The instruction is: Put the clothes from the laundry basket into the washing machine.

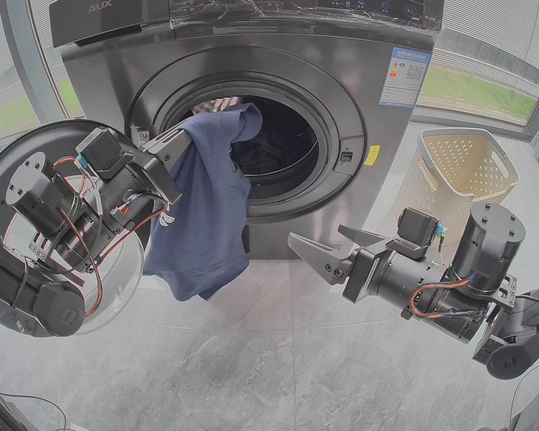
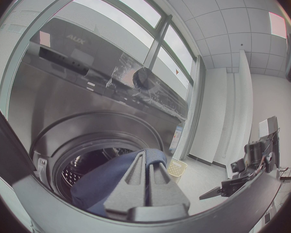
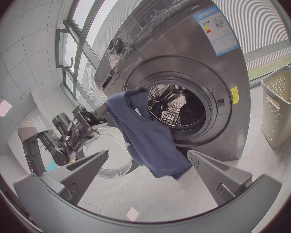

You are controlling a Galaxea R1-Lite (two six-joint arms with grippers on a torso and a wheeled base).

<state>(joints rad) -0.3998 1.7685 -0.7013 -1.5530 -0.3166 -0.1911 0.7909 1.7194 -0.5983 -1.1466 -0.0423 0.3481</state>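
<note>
Holding the blue shirt (image 1: 203, 211) at the mouth of the washing machine (image 1: 317, 73): the left gripper (image 1: 182, 136) is pinched tight on the fabric near its upper edge, right at the left rim of the drum opening (image 1: 281, 145). One corner of the shirt is draped just outside the opening; the bulk hangs down in front of the machine, below the door seal and clear of the floor.

The right gripper (image 1: 315, 233) hangs low in front of the machine, jaws spread wide, carrying nothing.

Door (image 1: 42, 133) is swung fully open on the left side.

Progress, as I judge it: a dark garment (image 1: 260, 157) already lies inside the drum. The laundry basket (image 1: 461, 169) stands on the floor to the right of the machine, and what I can see of its inside is bare, so this shirt looks like the last item. Left to do: push the shirt fully into the drum and let go.
</note>
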